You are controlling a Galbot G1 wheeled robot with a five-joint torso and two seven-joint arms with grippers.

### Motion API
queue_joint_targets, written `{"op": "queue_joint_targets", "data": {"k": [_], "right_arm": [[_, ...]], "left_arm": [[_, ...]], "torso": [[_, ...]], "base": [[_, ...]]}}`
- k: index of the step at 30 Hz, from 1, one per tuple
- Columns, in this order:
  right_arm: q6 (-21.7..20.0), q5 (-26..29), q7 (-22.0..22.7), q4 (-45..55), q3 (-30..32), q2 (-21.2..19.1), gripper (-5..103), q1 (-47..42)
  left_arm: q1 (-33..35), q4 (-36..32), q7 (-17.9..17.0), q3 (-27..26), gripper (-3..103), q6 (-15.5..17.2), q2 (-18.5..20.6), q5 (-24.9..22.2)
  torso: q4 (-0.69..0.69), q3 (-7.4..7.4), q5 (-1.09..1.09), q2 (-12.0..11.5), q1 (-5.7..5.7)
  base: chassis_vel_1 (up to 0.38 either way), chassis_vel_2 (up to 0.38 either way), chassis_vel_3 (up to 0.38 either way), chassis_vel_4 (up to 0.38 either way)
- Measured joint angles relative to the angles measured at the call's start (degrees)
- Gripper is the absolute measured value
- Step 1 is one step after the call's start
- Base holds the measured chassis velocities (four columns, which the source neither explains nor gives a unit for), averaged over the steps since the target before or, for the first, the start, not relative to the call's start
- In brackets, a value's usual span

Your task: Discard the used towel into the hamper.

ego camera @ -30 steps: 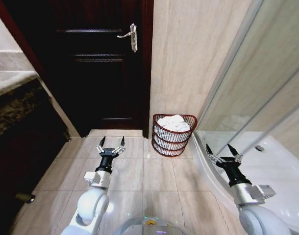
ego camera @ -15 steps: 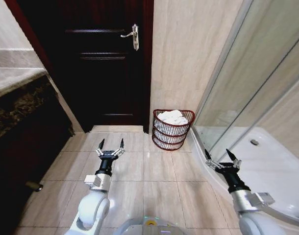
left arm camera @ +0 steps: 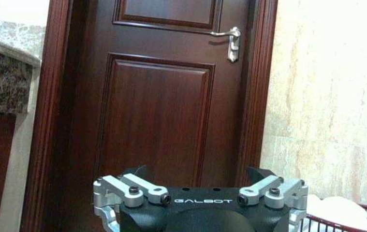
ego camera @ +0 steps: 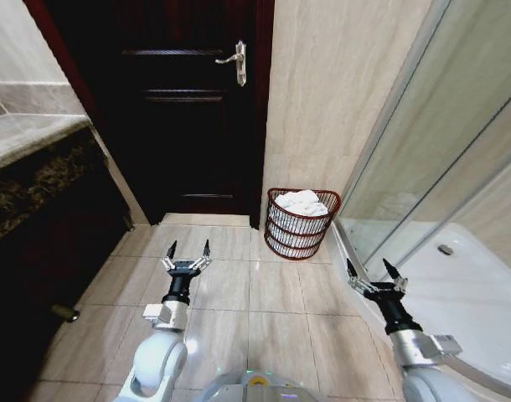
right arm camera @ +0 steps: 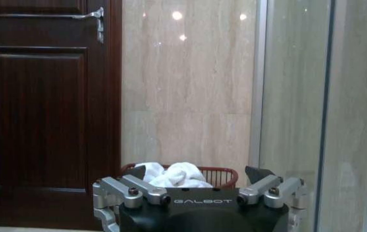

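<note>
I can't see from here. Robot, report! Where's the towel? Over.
Left gripper open, empty, well above floor. Right gripper open, empty, by shower glass. Towel in hamper by door. Path clear.

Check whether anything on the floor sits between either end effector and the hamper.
Nothing visible does. Bare tiles lie between the open left end effector, the open right end effector and the hamper, which already holds the towel.
</note>
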Motion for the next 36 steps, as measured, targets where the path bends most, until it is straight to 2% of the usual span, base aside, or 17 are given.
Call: {"op": "queue_joint_targets", "data": {"k": [6, 13, 23, 27, 36], "right_arm": [[0.0, 0.0, 0.1, 0.1, 0.1, 0.2, 100, 0.0], [0.0, 0.0, 0.3, 0.3, 0.5, 0.2, 100, 0.1], [-0.4, 1.0, 0.6, 1.1, 1.4, -0.5, 100, 0.4], [-2.2, 2.3, 1.3, 2.0, 1.8, -1.2, 100, 1.1], [-3.2, 3.6, 1.4, 2.2, 2.8, -2.2, 100, 1.5]], "left_arm": [[-0.9, 1.0, -0.9, -0.1, 100, -1.2, 0.1, 0.1], [-1.5, -0.2, -0.9, -1.0, 100, 0.3, -0.1, -0.6], [-1.1, -1.1, -1.1, -0.7, 100, 0.8, -0.2, 0.4], [-0.7, -1.4, -1.6, -0.2, 100, 1.1, -0.2, 2.5], [-1.1, -2.1, -2.8, 0.1, 100, 2.3, -0.1, 2.7]], "torso": [[0.00, 0.00, -0.01, 0.0, 0.00], [-0.01, 0.31, 0.00, 0.4, 0.10], [0.00, 1.89, 0.00, 2.6, 0.72], [0.00, 2.85, 0.00, 4.0, 1.12], [0.00, 4.28, 0.00, 6.1, 1.79]], "base": [[0.000, 0.000, 0.000, 0.000], [0.000, 0.000, 0.000, 0.000], [0.000, 0.000, 0.000, 0.000], [0.000, 0.000, 0.000, 0.000], [0.000, 0.000, 0.000, 0.000]]}}
